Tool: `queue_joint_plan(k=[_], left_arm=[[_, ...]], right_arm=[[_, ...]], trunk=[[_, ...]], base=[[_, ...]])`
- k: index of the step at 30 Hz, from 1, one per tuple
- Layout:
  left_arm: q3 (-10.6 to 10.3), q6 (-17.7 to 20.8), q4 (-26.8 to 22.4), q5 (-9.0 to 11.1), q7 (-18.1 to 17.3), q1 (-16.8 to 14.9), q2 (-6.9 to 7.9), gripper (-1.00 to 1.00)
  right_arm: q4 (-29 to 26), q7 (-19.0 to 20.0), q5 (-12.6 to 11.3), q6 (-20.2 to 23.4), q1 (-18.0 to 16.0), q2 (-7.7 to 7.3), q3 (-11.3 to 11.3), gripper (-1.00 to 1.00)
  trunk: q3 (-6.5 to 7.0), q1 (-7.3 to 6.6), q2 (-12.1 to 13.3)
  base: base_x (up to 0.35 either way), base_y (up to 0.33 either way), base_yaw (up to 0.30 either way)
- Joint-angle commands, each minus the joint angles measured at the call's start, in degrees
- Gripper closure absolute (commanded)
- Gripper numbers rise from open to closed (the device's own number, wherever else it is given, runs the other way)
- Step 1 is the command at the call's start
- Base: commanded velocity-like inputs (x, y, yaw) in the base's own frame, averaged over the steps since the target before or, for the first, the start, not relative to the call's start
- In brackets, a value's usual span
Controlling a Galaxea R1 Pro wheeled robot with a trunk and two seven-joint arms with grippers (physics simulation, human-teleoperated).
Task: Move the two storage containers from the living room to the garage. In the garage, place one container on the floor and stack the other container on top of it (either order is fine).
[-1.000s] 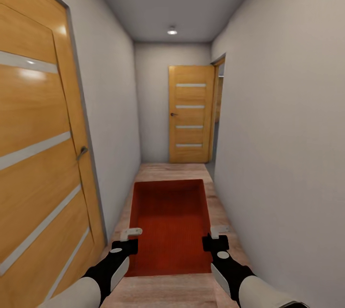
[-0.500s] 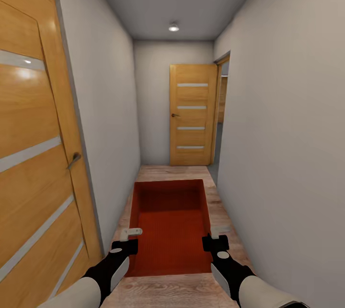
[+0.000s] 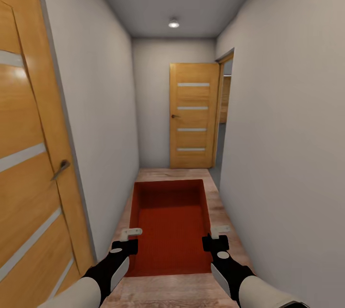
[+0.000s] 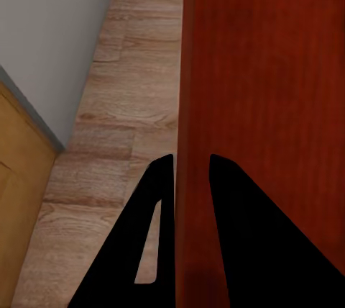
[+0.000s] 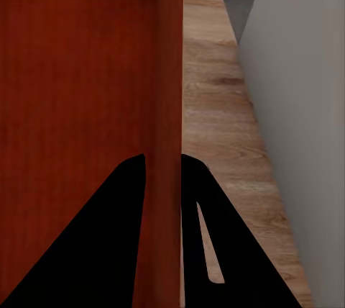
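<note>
In the narrow hallway, you are carrying a red-orange container (image 3: 171,224) out in front of you, held level above the wood plank floor (image 3: 172,173). Your left gripper (image 3: 128,239) is clamped on its left wall and your right gripper (image 3: 216,236) on its right wall; in each wrist view one dark finger sits on either side of the thin red wall (image 4: 188,178). The box is rectangular with low walls and a finely ribbed flat bottom, and only one box can be made out. A wooden door (image 3: 28,164) with pale horizontal strips and a lever handle is cut off at the near left. At the far end stands a similar door (image 3: 192,115), and beside it on the right an opening (image 3: 224,107) whose inside is hard to make out.
</note>
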Motion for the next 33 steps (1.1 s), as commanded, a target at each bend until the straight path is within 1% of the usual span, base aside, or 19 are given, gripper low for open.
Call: queue_joint_plan(k=[1, 33], left_arm=[[2.8, 0.33, -0.35, -0.73, 2.41, -0.03, 1.56, 1.0], [2.8, 0.33, -0.35, -0.74, 2.41, -0.03, 1.69, 1.0]], right_arm=[[0.12, -1.21, -5.19, -0.41, -0.09, -0.04, -2.49, 1.0], [0.13, -1.21, -5.19, -0.41, -0.07, -0.04, -2.5, 1.0]], trunk=[[-0.08, 0.04, -0.07], [-0.08, 0.04, -0.07]], base=[[0.322, 0.0, 0.0], [0.322, 0.0, 0.0]])
